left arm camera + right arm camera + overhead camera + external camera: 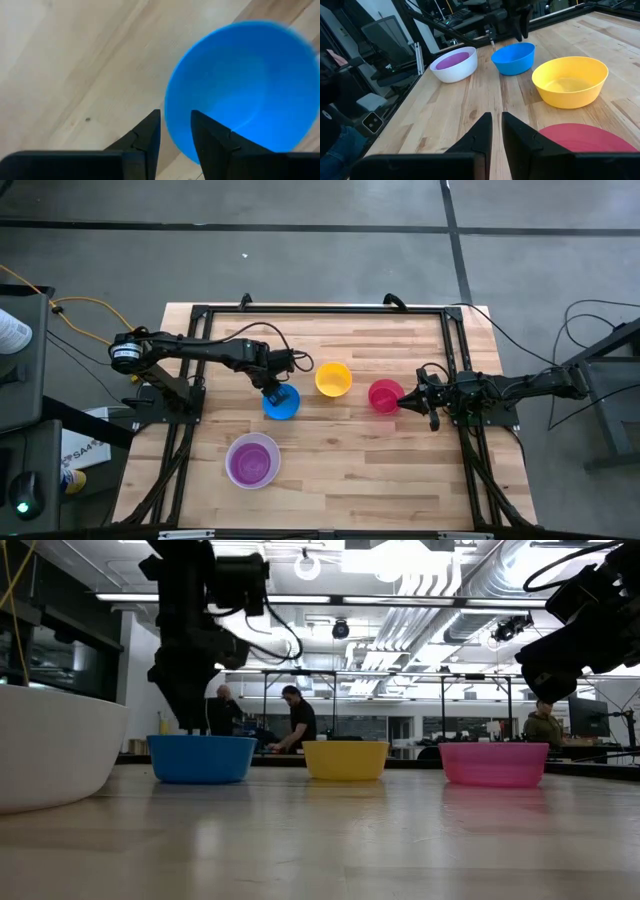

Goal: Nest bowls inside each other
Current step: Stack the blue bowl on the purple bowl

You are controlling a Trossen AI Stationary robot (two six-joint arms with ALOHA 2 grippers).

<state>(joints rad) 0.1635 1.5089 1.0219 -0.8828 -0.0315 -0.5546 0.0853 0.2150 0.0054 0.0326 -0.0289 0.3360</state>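
On the wooden desk [340, 450] the purple bowl [251, 461] sits nested inside the white bowl [454, 71], near the front left. The blue bowl [282, 403], yellow bowl [333, 379] and pink-red bowl [384, 396] stand apart in a row across the middle. The left claw [175, 131] hangs at the blue bowl's rim, its fingers slightly parted astride it. The right claw [496, 131] waits just beside the pink-red bowl, nearly closed and holding nothing

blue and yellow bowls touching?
Apart. The high view shows bare wood between the blue bowl and the yellow bowl; the low view shows a clear gap between them too.
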